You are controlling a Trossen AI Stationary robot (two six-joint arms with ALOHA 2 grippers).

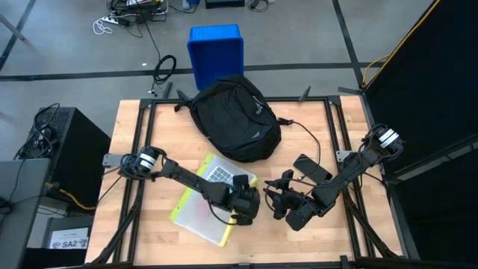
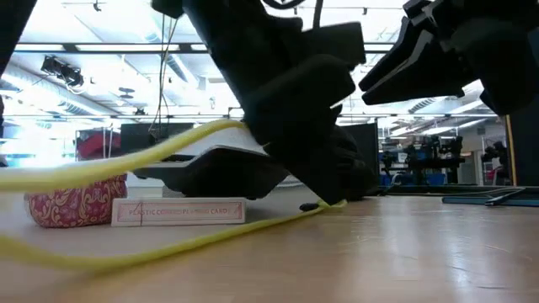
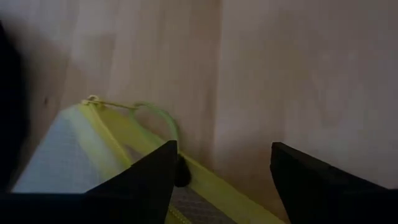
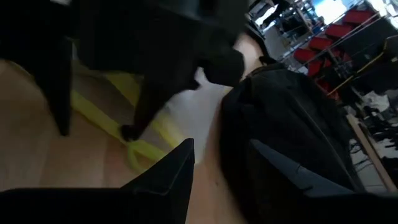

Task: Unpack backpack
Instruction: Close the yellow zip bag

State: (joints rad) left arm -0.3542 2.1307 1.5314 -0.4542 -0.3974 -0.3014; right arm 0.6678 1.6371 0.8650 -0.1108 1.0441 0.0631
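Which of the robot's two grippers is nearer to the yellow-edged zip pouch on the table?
Left. The left gripper sits at the yellow-edged zip pouch, over its right edge; the right gripper lies beside it, clear of the pouch.

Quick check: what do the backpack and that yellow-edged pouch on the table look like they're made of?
Backpack: black woven fabric by the look, matte, soft and slumped with creases. Yellow-edged pouch: apparently thin translucent plastic or mesh, with a yellow zipper border and pull loop; contents show faintly through it. Exact material unclear.

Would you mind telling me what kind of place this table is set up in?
Probably a robotics lab or workshop: a wooden table on a bare concrete floor with loose cables, a blue plastic bin behind it, and ceiling strip lights over a big open room.
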